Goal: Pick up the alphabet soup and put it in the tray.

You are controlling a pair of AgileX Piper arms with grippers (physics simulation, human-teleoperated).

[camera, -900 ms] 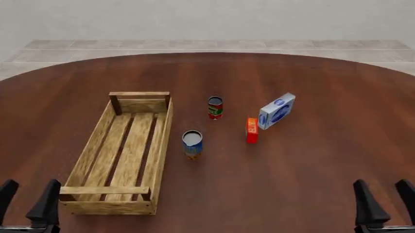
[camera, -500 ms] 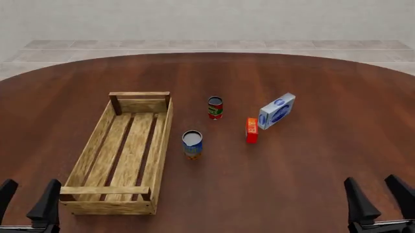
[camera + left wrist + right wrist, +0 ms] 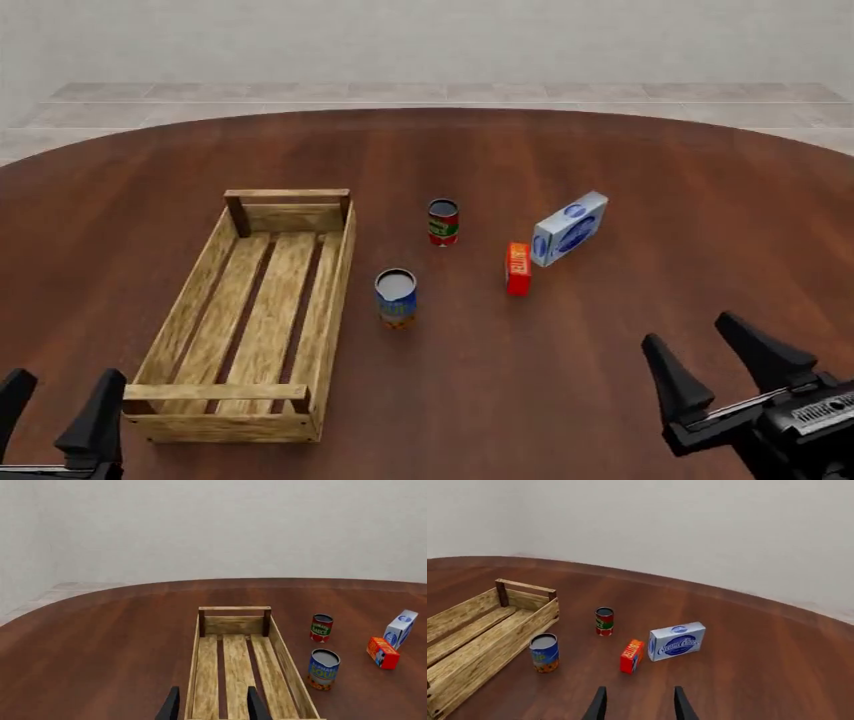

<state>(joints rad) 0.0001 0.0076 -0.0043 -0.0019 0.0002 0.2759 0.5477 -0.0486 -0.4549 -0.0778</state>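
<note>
The alphabet soup, a blue-labelled can with an orange band and grey top, stands upright on the table just right of the tray, a long light-wood crate. It also shows in the left wrist view and the right wrist view. The tray appears there too, in the left wrist view and the right wrist view. My left gripper is open and empty at the tray's near end. My right gripper is open and empty, well to the near right of the can.
A red-and-green can stands behind the soup. A small orange-red box and a blue-white box stand to the right. The round dark-wood table spreads around them.
</note>
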